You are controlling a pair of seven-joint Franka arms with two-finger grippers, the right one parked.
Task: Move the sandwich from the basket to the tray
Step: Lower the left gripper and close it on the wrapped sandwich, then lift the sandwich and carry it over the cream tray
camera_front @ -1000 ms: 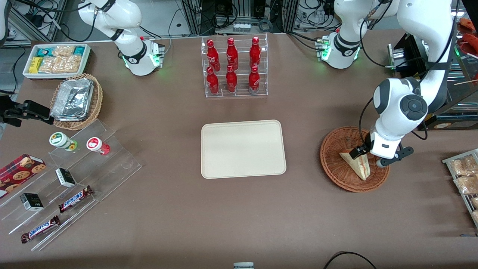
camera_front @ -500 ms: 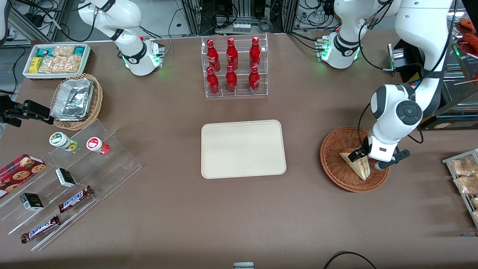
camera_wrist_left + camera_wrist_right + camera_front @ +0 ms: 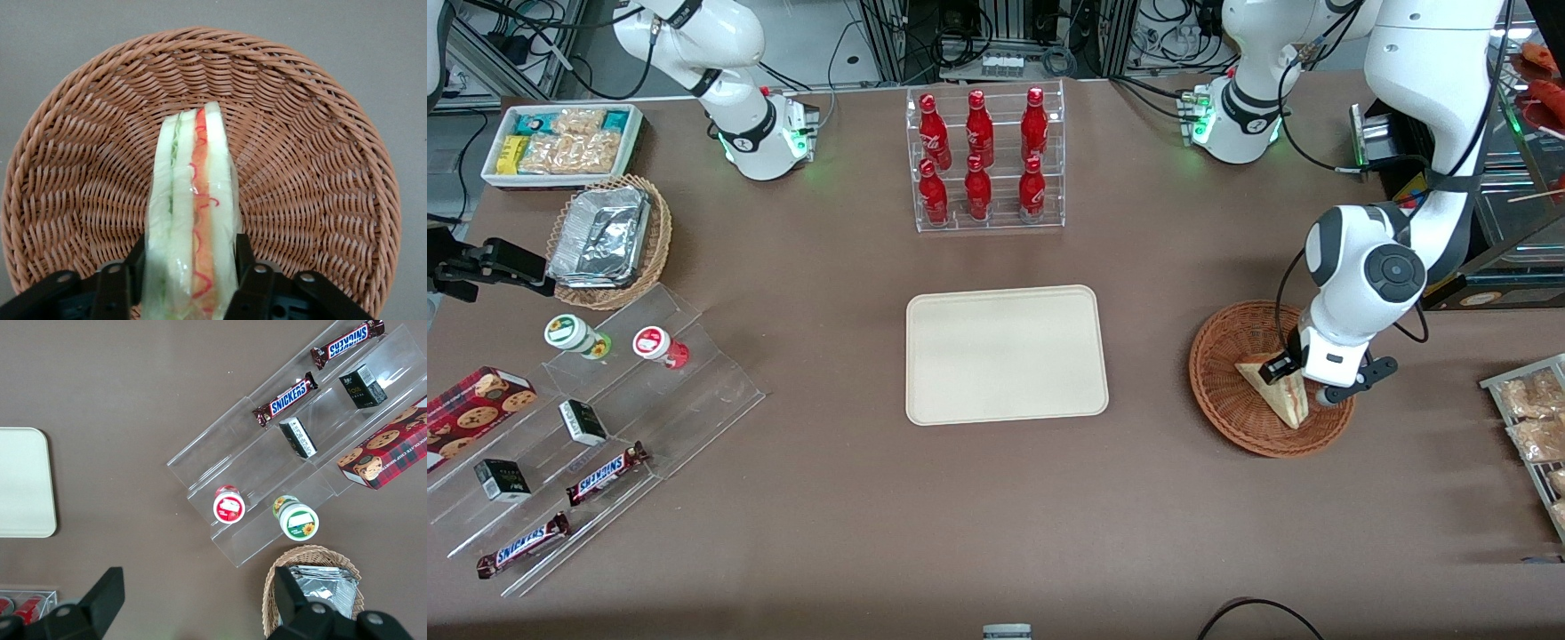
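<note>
Sandwich (image 3: 1276,389) in basket (image 3: 1227,391), w/ hand (image 3: 190,283) down in basket, one finger (image 3: 247,280) each side of sandwich. Basket on surface (image 3: 996,516) toward working arm's end; tray (image 3: 1005,353) mid-surface, well apart from basket.

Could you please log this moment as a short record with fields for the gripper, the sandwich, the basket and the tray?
gripper: left arm's gripper low in the basket, a finger on each side of the sandwich, touching it
sandwich: wedge standing on edge in the basket, filling stripe up, not yet lifted
basket: reddish-brown wicker, toward the working arm's end of the table
tray: cream tray mid-table, nothing on it
task state: sandwich gripped, transfer not yet begun
</note>
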